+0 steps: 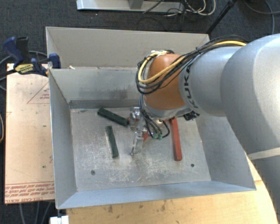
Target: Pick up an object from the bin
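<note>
- Camera view: claw (135, 146) low over a bare patch of floor near the middle of the grey bin (60, 125). Cannot tell whether it touches the metal.
- Cannot tell how far open the claw is. Nothing seen in its grip.
- Nearest to it: dark green flat bar (112, 142) just at 9 o'clock, lying roughly along the 12-to-6 line.
- Further off: dark marker-like stick (113, 116) at 10 o'clock near the back wall, and red stick (176, 143) at 3 o'clock.
- Judging by closeness, best to take the green bar as the target, though not yet over it.
- Shift toward 9 o'clock until centred on the bar's middle.
- Turn the wrist so that closing runs across the bar's narrow width, 9 to 3.
- Open wider than the bar before descending, close only at floor level, then lift straight up.
- Watch for slipping of the thin bar on smooth metal, and keep clear of the dark stick at 10 o'clock.
</note>
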Robot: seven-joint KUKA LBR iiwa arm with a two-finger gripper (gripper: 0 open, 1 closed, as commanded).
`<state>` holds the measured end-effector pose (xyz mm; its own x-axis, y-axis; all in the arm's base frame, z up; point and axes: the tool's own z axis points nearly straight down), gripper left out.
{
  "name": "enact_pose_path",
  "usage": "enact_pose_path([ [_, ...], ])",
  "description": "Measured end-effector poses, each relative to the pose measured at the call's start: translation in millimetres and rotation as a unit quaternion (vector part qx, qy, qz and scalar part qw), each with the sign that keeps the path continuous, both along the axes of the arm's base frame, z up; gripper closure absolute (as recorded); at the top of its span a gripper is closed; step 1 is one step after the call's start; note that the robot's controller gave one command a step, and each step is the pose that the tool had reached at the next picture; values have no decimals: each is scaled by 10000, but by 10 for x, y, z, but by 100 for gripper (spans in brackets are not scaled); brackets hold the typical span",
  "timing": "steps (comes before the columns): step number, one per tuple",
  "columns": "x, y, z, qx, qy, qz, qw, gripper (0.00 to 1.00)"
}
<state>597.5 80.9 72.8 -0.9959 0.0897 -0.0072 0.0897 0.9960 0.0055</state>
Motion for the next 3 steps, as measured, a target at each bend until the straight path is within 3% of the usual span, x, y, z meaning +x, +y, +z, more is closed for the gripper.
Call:
enact_pose_path([
  [1, 474, 514, 52, -3, -12, 157, 9999, 0],
  [2, 447, -765, 4, -38, 30, -160, 9999, 0],
  [3, 449, -707, 9, -21, 29, -122, 9999, 100],
])
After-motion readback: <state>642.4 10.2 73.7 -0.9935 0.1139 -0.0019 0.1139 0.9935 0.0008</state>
